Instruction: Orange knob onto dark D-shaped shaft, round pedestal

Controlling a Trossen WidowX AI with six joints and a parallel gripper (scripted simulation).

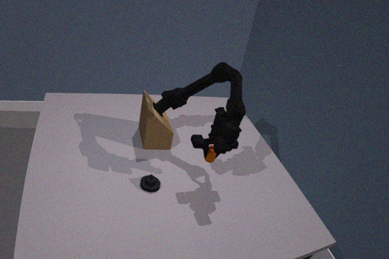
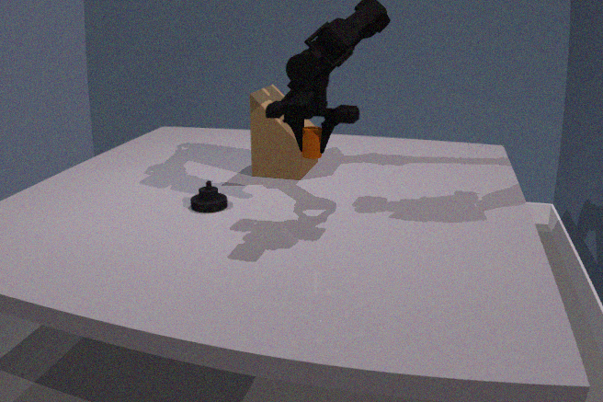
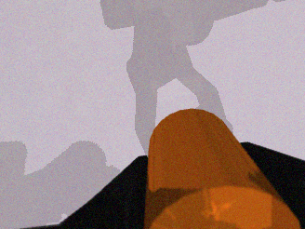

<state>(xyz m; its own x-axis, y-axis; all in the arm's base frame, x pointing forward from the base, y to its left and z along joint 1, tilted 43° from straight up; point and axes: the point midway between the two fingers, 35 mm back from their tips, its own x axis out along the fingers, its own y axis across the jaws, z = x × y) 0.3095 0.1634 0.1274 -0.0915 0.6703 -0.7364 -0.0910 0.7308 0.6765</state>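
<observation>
The orange knob (image 1: pixel 210 154) (image 2: pixel 312 143) (image 3: pixel 191 154) is an upright-looking cylinder held between the fingers, clear above the table. My gripper (image 1: pixel 211 154) (image 2: pixel 312 146) is shut on it; in the wrist view a black finger stands on each side of the knob. The dark round pedestal (image 1: pixel 150 185) (image 2: pixel 209 203) stands on the table, to the left of the gripper in the top and exterior views, with a short thin shaft (image 1: pixel 150 175) (image 2: pixel 209 183) sticking up from its middle. The shaft's flat side and the knob's hole cannot be made out.
A tan wooden block (image 1: pixel 156 135) (image 2: pixel 275 149) with a sloped top stands on the table (image 1: pixel 78 218) (image 2: pixel 340 290) behind the pedestal and gripper. In the top view part of the arm passes in front of its top. Shadows of the arm fall across the table.
</observation>
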